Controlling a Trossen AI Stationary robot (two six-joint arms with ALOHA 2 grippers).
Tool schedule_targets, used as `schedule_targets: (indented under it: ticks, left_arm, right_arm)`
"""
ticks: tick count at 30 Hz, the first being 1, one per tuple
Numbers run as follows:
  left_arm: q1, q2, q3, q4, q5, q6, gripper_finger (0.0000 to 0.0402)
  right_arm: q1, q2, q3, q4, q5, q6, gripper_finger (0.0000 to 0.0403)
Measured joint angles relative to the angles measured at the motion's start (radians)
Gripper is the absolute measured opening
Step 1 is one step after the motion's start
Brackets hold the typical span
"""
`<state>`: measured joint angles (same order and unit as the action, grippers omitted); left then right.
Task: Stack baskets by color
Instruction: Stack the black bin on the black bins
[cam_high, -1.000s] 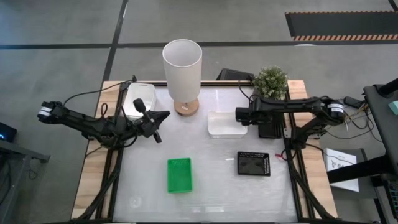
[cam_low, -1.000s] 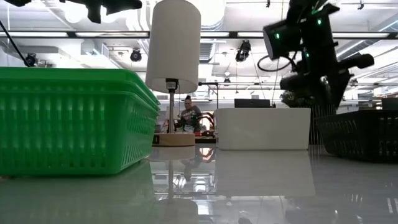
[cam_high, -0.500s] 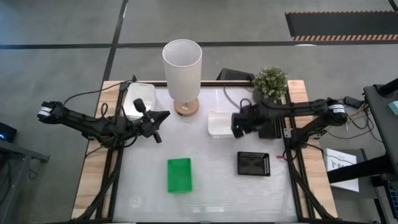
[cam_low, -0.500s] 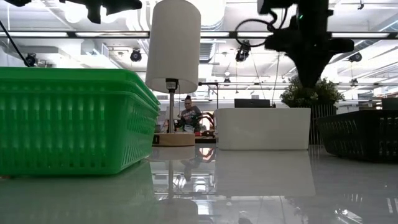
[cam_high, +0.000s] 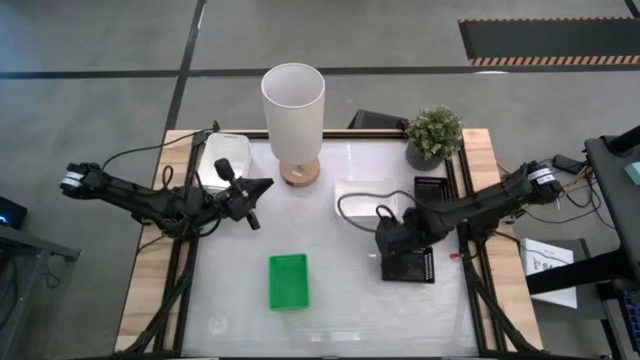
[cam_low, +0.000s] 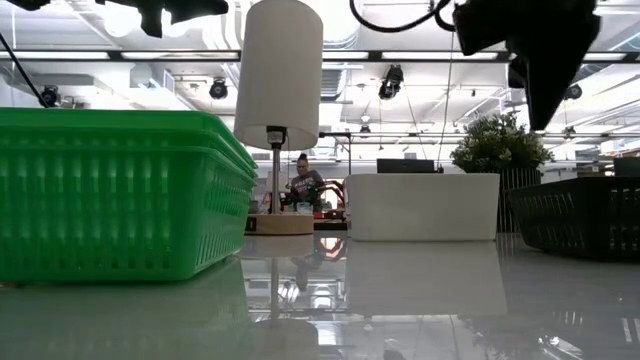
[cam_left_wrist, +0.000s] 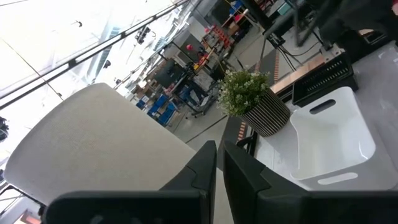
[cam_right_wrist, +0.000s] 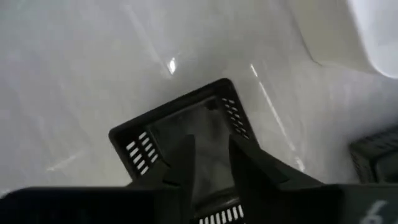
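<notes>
— Swung from the white basket (cam_high: 357, 199) to above the black basket (cam_high: 408, 265) near the table's right edge: right gripper (cam_high: 386, 240), parted, nothing held.

— Light, stiff mesh; its rim should be pinched. Left gripper (cam_high: 252, 217) is kept clenched, empty.

The white table top (cam_low: 400, 300) is smooth and glossy, mirroring the lamp (cam_low: 283, 75), whose shade looks matt. The green basket (cam_low: 110, 195) is ribbed, slightly shiny plastic; the black basket (cam_right_wrist: 186, 134) below the right jaws is perforated plastic. The table edges (cam_high: 150, 280) are bare wood.
</notes>
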<state>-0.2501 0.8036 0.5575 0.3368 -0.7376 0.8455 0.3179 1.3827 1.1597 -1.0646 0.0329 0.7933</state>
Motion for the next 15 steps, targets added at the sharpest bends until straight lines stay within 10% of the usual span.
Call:
schedule_targets:
  ticks: [15]
  left_arm:
    - [0.0,0.001,0.0,-0.001,0.0,0.0,0.0011]
  right_arm:
    - [0.05,0.001,-0.208,0.085,0.102,-0.076,0.0158]
